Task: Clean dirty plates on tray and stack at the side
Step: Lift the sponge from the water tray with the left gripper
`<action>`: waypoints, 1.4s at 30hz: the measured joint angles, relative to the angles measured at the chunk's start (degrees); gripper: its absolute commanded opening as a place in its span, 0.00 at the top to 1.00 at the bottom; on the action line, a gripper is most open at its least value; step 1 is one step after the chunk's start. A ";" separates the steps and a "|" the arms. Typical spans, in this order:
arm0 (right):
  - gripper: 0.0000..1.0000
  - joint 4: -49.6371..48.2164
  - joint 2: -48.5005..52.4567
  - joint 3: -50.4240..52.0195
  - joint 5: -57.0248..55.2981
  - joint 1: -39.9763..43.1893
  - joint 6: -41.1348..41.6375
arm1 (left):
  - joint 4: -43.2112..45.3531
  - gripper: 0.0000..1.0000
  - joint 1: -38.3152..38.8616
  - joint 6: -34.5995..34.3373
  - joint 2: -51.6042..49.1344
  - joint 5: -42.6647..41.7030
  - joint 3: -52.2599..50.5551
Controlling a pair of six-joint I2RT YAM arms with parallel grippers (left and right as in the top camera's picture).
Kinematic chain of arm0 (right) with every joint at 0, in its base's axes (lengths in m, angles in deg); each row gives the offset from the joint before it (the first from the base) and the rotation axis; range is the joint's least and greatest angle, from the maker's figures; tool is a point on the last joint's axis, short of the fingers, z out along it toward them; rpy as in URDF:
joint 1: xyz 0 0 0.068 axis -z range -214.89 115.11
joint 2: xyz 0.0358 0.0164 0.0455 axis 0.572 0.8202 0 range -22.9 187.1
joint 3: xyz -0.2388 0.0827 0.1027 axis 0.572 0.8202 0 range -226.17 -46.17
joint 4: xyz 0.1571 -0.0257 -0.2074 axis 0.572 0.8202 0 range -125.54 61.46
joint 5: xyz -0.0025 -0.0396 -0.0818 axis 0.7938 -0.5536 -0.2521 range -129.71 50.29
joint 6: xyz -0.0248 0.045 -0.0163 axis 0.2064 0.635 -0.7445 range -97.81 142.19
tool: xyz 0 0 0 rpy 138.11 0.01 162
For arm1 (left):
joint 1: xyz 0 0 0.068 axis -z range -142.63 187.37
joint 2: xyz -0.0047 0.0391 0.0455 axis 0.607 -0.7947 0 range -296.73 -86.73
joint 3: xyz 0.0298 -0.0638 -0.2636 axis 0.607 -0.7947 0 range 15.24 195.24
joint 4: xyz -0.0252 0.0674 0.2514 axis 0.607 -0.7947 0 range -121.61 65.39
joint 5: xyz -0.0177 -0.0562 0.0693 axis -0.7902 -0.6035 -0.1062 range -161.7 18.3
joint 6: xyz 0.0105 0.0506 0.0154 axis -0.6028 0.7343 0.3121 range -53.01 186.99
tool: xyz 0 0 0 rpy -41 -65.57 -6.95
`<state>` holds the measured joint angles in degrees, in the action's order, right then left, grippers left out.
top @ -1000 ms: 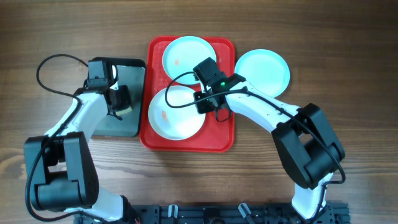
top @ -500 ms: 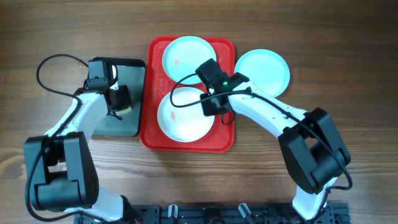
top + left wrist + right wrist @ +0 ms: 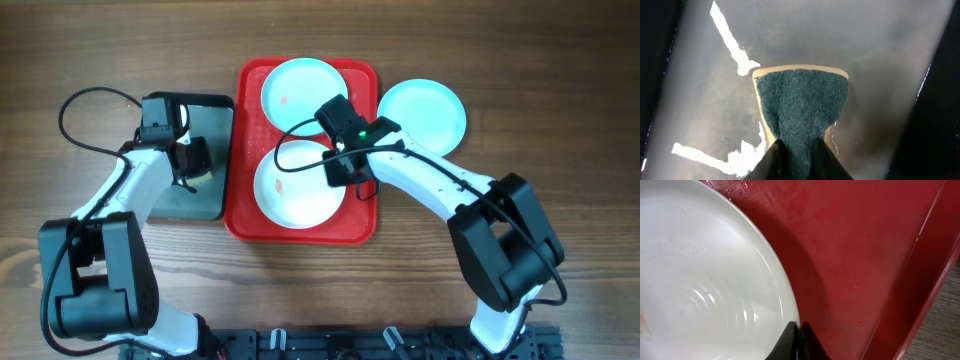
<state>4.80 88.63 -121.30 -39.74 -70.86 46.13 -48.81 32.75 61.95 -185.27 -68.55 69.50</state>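
The red tray (image 3: 365, 225) holds a light blue plate (image 3: 300, 88) with a reddish smudge at the back and a white plate (image 3: 298, 188) with a reddish smudge in front. A second light blue plate (image 3: 422, 115) lies on the table right of the tray. My right gripper (image 3: 347, 178) is shut on the white plate's right rim (image 3: 790, 311) and holds it tilted above the tray floor (image 3: 860, 255). My left gripper (image 3: 197, 165) is shut on a green and yellow sponge (image 3: 801, 110) over the dark grey metal tray (image 3: 215, 125).
The dark grey metal tray (image 3: 880, 60) lies left of the red tray and has white glare on it. Wooden table all around. A black rail runs along the front edge (image 3: 340, 345).
My right gripper has drawn the white plate a little to the right and front on the red tray, then held still. The left arm has not moved.
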 measured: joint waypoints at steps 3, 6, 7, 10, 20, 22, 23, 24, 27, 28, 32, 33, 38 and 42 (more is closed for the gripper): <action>0.96 0.07 0.00 0.00 0.02 0.00 0.90 | 0.00 0.90 0.00 0.00 0.00 0.00 0.00; 0.96 0.07 0.00 0.00 0.02 0.00 2.16 | 0.00 0.92 0.00 0.00 0.00 0.00 0.00; 0.96 0.07 0.00 0.00 0.02 0.00 2.49 | -0.02 0.92 0.00 0.00 0.00 -0.02 0.00; 0.96 0.04 0.00 0.00 0.02 0.00 3.26 | -0.02 0.95 0.00 0.00 0.00 -0.02 0.00; 0.96 -2.47 -0.02 1.42 0.04 0.00 3.72 | 0.04 0.96 0.00 0.00 0.00 -0.02 0.00; 0.96 -2.49 -0.02 2.05 0.07 0.00 3.91 | 0.04 0.96 0.00 0.00 0.00 -0.02 0.00; 0.96 -2.71 -0.02 2.29 0.17 0.00 4.11 | 0.04 0.96 0.00 -0.04 0.00 -0.02 0.00; 0.96 -2.73 -0.04 2.29 0.17 0.00 4.15 | 0.04 0.96 0.00 -0.17 0.00 -0.02 0.00; 0.96 -2.73 -0.07 2.29 0.17 0.00 4.17 | 0.00 0.96 0.00 -0.46 0.07 0.00 0.00; 0.96 -2.73 -0.07 2.29 0.17 0.00 4.33 | -0.04 0.96 0.00 -0.52 0.28 0.02 -0.04; 0.96 -2.75 -0.07 2.29 0.17 0.00 4.33 | -0.44 0.96 0.00 -1.66 3.43 0.44 -0.57; 0.96 -2.78 -0.07 2.32 0.17 0.00 4.33 | -0.42 0.96 0.00 -1.95 4.42 0.46 -0.57; 0.96 -3.15 -0.07 2.32 0.24 0.00 4.33 | -0.42 0.96 0.00 -3.19 10.49 0.48 -0.57; 0.96 -3.17 -0.07 2.32 0.46 0.00 4.33 | -1.73 0.96 0.00 -3.43 11.63 0.85 -0.57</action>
<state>1.63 88.56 -118.98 -39.28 -70.86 50.46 -50.54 32.75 58.52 -173.64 -67.69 68.93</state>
